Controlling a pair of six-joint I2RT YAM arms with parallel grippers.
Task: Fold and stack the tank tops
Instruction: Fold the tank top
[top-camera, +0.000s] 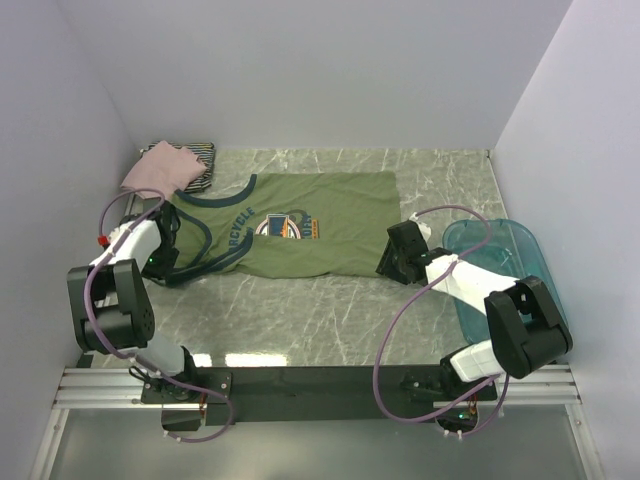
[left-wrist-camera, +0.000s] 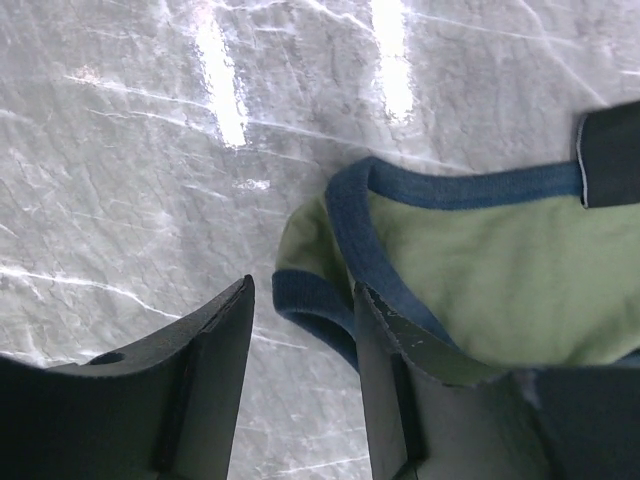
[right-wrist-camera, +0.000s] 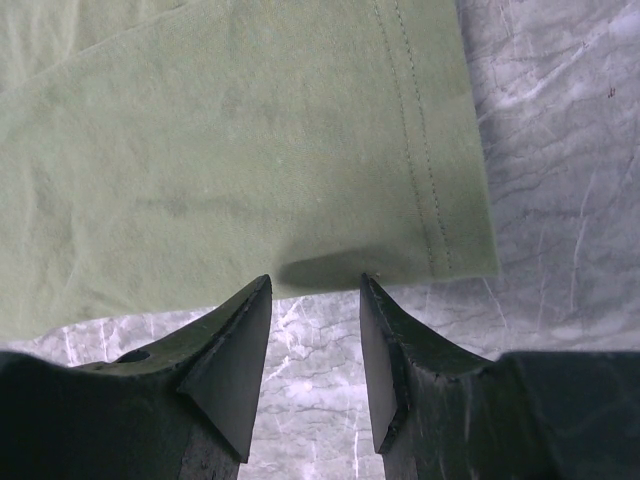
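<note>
The olive-green tank top (top-camera: 320, 225) lies mid-table, its near side folded over part of the print. The left gripper (left-wrist-camera: 302, 290) has its jaws apart with the navy strap end between them. The right gripper (right-wrist-camera: 315, 280) gapes at the hem corner. The pink tank top (top-camera: 160, 168) rests on the striped tank top (top-camera: 202, 154), far left.

The olive-green tank top (top-camera: 320, 225) is soft matt cloth with navy knit trim. The desk (top-camera: 300, 315) is smooth, glossy grey marbling. The tub (top-camera: 520, 245) is translucent teal plastic.
</note>
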